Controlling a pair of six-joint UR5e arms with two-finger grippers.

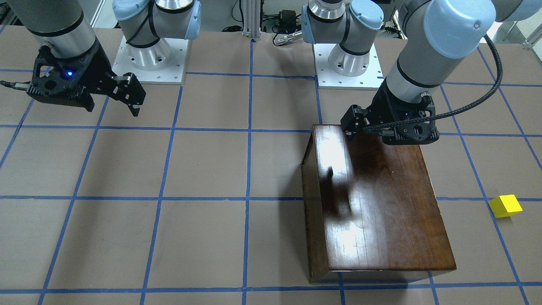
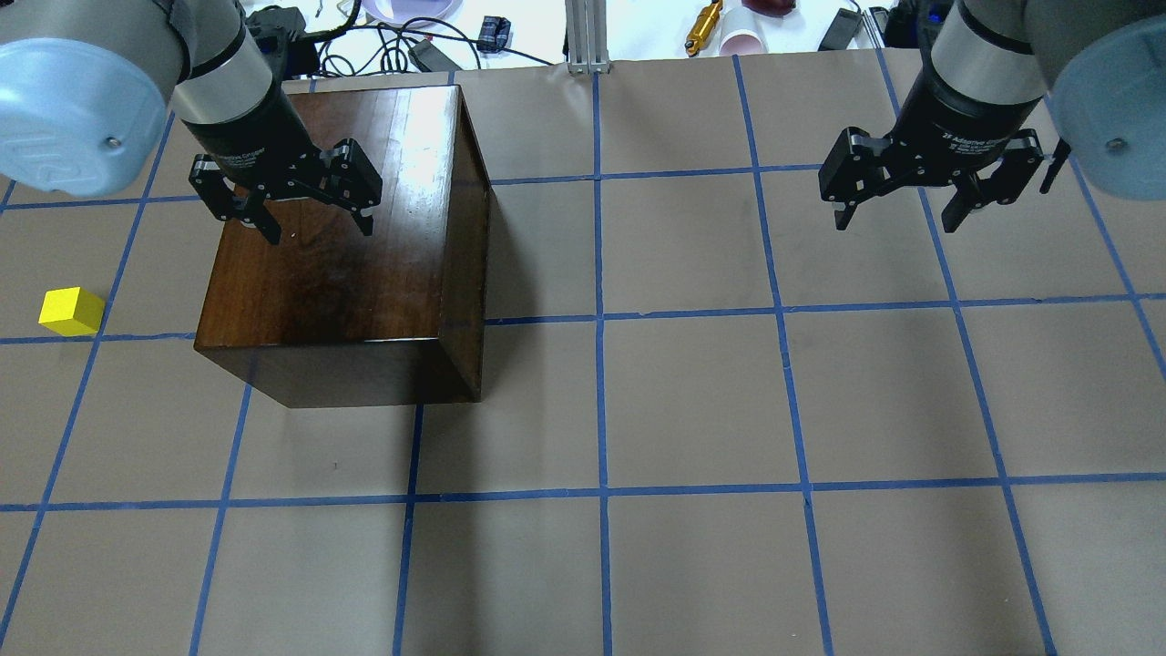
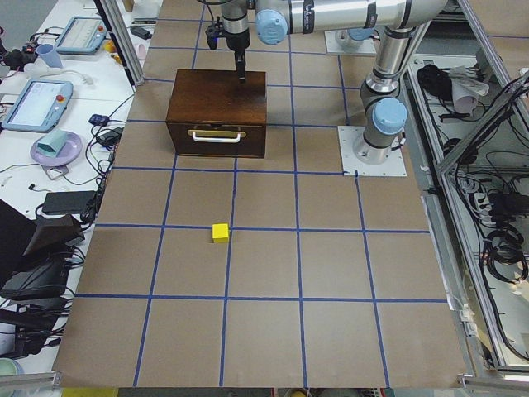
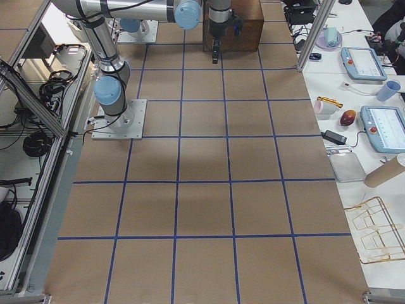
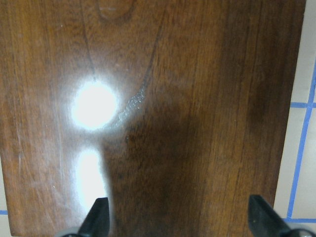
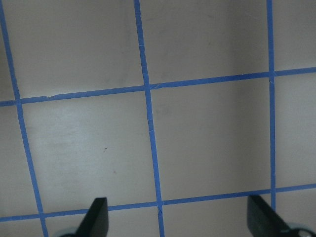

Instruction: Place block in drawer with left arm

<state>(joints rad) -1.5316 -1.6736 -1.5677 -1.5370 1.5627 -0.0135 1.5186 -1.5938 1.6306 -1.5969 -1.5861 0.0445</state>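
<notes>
The yellow block (image 2: 70, 311) lies on the table, left of the dark-brown wooden box (image 2: 337, 264); it also shows in the front view (image 1: 505, 206) and the left side view (image 3: 220, 233). The drawer (image 3: 216, 139) is shut, and its front panel and metal pull face the block. My left gripper (image 2: 319, 230) hangs open and empty over the box top, as the left wrist view (image 5: 178, 219) shows; it also shows in the front view (image 1: 350, 131). My right gripper (image 2: 897, 221) is open and empty above bare table, which fills its wrist view (image 6: 177, 219).
The two arm bases (image 1: 150, 55) (image 1: 349, 59) stand on plates at the robot's side of the table. Cables and small items (image 2: 428, 41) lie beyond the far edge. Side benches with tablets (image 3: 37, 99) flank the operators' side.
</notes>
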